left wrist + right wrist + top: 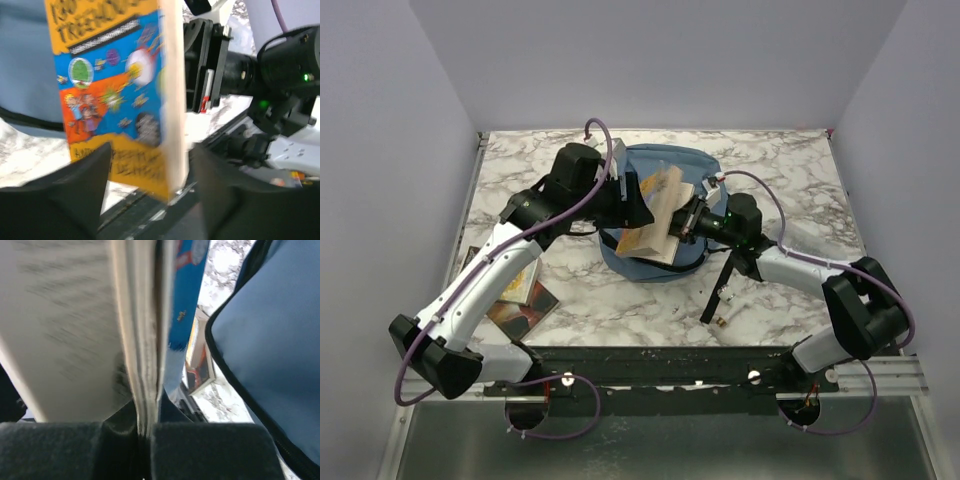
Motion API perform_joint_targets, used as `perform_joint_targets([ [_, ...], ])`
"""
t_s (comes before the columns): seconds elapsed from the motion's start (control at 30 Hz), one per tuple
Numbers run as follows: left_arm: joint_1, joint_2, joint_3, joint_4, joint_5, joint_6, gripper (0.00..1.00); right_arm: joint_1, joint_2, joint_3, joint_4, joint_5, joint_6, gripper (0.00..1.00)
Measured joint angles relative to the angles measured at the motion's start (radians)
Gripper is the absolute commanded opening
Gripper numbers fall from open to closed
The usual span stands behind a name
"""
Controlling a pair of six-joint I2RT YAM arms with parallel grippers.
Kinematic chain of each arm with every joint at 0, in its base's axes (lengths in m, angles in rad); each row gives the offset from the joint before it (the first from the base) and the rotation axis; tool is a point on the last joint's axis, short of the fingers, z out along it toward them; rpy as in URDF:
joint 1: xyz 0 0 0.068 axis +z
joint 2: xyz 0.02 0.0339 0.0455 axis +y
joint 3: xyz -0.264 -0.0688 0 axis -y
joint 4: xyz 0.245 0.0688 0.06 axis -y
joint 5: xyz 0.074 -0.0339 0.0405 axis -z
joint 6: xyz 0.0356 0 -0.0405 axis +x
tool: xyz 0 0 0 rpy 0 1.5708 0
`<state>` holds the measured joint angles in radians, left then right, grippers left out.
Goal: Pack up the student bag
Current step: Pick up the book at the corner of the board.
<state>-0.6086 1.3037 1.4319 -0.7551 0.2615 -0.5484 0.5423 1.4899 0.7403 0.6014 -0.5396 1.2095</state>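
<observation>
Pinching a few pages of the book [655, 215], the right gripper [136, 430] is clamped tight, so the book hangs splayed over the student bag [692, 165] mid-table. The left gripper [150, 160] straddles its cover, jaws apart, gripping nothing; probably a handover. Bag contents hidden beneath.

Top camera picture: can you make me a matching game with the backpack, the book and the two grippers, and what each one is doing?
Things:
1. backpack
2. book
3. left gripper
4. right gripper

States:
A. shut on the book's pages
B. lying on the marble table
C. open, one finger on each side of the book
D. held up in the air

Pairs: 1-B, 2-D, 3-C, 4-A
</observation>
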Motion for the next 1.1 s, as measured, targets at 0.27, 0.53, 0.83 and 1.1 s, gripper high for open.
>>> perform_joint_targets([
  [0.27, 0.12, -0.148, -0.006, 0.028, 0.051, -0.019, 0.93, -0.114, 0.142, -0.034, 0.408, -0.069, 0.279, 0.0],
  [0.53, 0.397, -0.388, -0.394, 0.384, 0.286, -0.381, 0.98, -0.13, 0.188, 0.001, 0.677, -0.081, 0.427, 0.01],
  [0.83, 0.353, -0.256, -0.6, 0.811, 0.366, -0.815, 0.98, -0.126, 0.207, 0.013, 0.855, 0.005, 0.493, 0.01],
  [1.1, 0.189, -0.23, -0.595, 1.076, 0.269, -0.925, 0.89, -0.108, 0.233, 0.023, 0.863, 0.073, 0.51, 0.01],
])
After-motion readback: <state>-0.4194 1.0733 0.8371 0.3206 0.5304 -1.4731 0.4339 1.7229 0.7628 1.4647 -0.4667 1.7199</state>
